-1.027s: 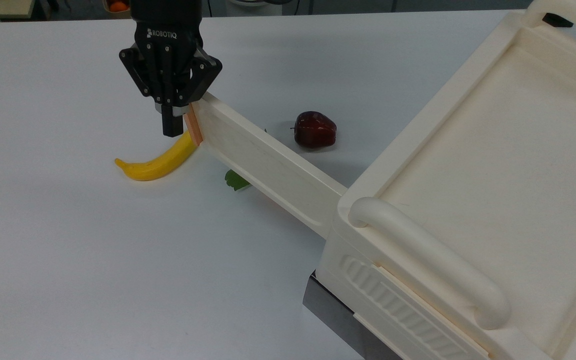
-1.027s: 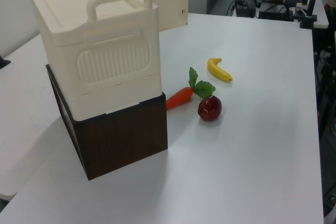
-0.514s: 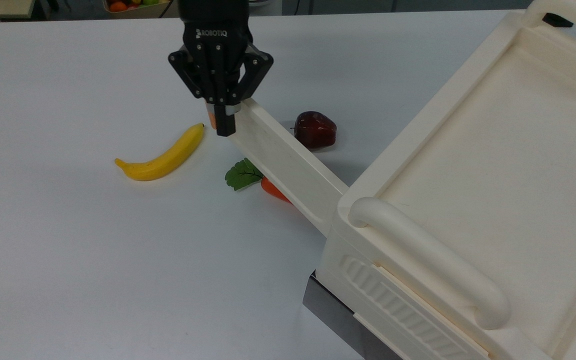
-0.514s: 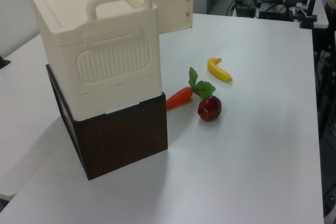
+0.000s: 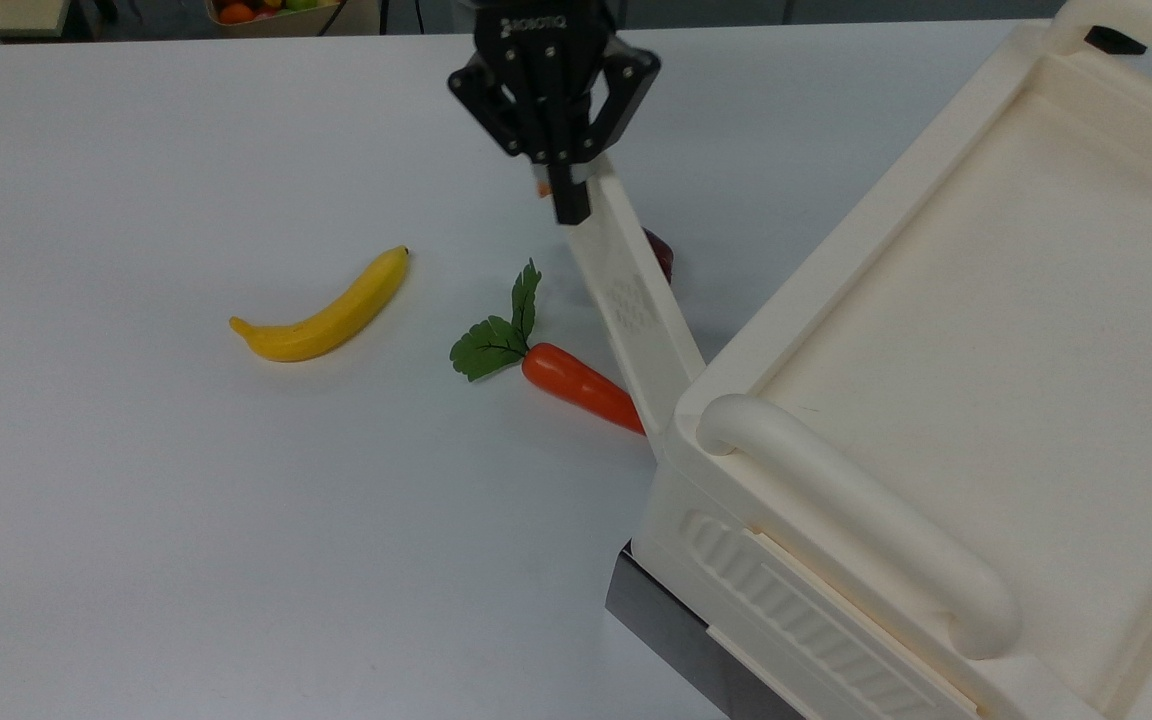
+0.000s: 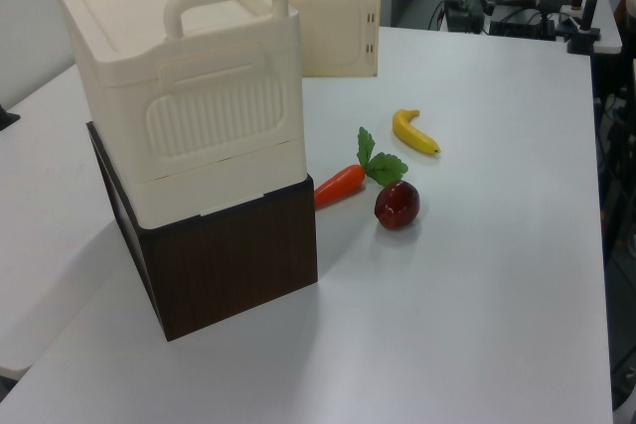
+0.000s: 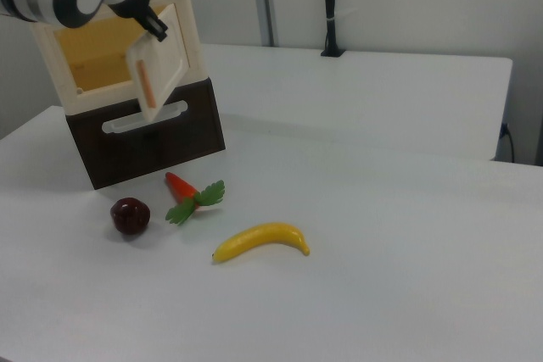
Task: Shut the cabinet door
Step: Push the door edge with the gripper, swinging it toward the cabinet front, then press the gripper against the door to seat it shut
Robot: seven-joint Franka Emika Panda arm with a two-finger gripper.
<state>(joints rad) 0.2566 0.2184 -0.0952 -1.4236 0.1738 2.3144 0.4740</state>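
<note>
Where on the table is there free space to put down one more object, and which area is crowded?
Free: the wide white table in front of the banana, toward the top view's lower left, and the stretch on the right view's right. Crowded: the strip beside the cabinet, where carrot, apple, the cabinet door and the gripper sit.

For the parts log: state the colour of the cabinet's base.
Dark brown wood grain on the base, below the cream cabinet; the left view shows it best.

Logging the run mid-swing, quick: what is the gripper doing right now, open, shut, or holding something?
Gripper: fingers together, shut, pressed against the free edge of the cabinet door, not clamped around it; the door is partly open.
</note>
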